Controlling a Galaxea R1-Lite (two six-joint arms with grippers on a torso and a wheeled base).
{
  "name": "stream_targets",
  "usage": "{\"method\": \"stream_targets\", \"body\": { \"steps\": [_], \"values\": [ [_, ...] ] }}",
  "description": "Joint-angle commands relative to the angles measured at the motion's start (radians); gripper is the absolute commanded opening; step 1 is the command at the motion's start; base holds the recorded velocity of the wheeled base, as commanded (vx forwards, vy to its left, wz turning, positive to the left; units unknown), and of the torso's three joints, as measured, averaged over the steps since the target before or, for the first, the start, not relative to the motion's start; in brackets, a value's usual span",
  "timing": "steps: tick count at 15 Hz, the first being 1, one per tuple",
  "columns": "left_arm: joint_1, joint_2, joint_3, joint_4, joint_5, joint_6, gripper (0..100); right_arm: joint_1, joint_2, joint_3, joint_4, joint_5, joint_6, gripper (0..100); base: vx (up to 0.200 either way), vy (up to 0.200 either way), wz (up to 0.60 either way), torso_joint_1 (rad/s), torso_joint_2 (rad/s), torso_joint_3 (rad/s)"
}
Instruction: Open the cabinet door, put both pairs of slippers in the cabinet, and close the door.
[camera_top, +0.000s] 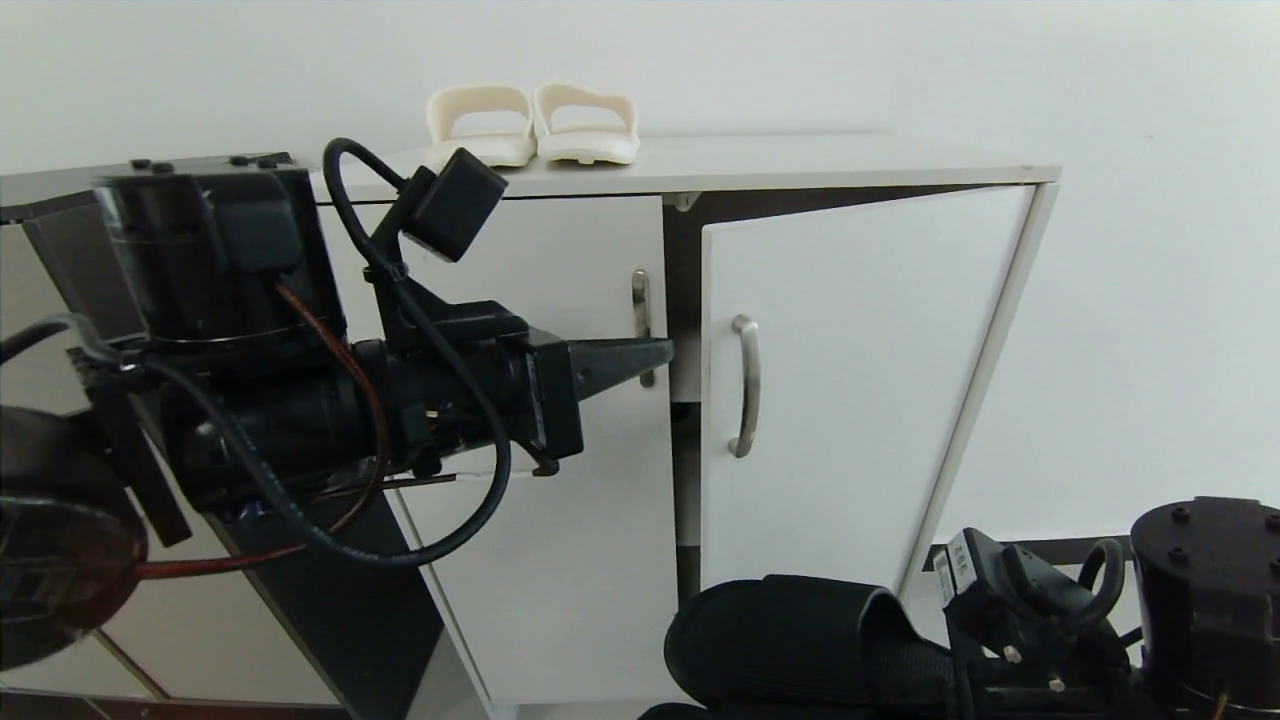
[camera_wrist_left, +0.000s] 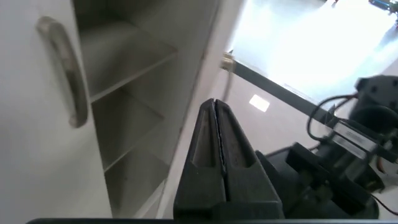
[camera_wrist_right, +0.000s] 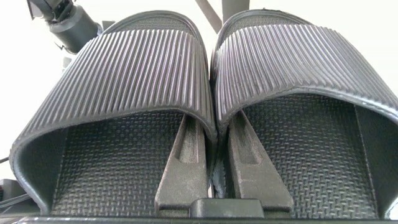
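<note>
White wall (camera_top: 1150, 300), cabinet door (camera_top: 860, 380) ajar, cream slippers (camera_top: 530, 125) laid on top, left end effector (camera_wrist_left: 215, 107) clenched, black slippers (camera_wrist_right: 143, 68) gripped by right end effector (camera_wrist_right: 212, 127).

Finding no legible words, numbers or signs anywhere. Noticing just a small white sticker (camera_top: 945, 572) on the black plastic camera housing (camera_top: 1010, 590) low in the head view, with dark print on it showing too small to be read.
</note>
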Motion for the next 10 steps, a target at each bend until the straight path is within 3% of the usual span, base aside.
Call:
{"method": "stream_targets", "body": {
  "steps": [1, 5, 8, 10],
  "values": [
    [0.024, 0.123, -0.075, -0.006, 0.001, -0.005, 0, 0.004, 0.002, -0.015, 0.005, -0.003, 0.004, 0, 0.000, 0.000, 0.00, 0.000, 0.00, 0.000],
    [0.018, 0.271, -0.170, -0.101, 0.006, -0.006, 0, 0.033, -0.009, -0.115, 0.175, -0.095, 0.013, 0, 0.000, 0.000, 0.00, 0.000, 0.00, 0.000],
    [-0.001, 0.294, -0.168, -0.129, 0.009, -0.013, 0, 0.048, -0.029, -0.119, 0.187, -0.099, 0.038, 0, 0.000, 0.000, 0.00, 0.000, 0.00, 0.000],
    [-0.005, 0.290, -0.162, -0.135, 0.009, -0.034, 0, 0.053, -0.026, -0.119, 0.189, -0.106, 0.039, 0, 0.000, 0.000, 0.00, 0.000, 0.00, 0.000]
  ]
}}
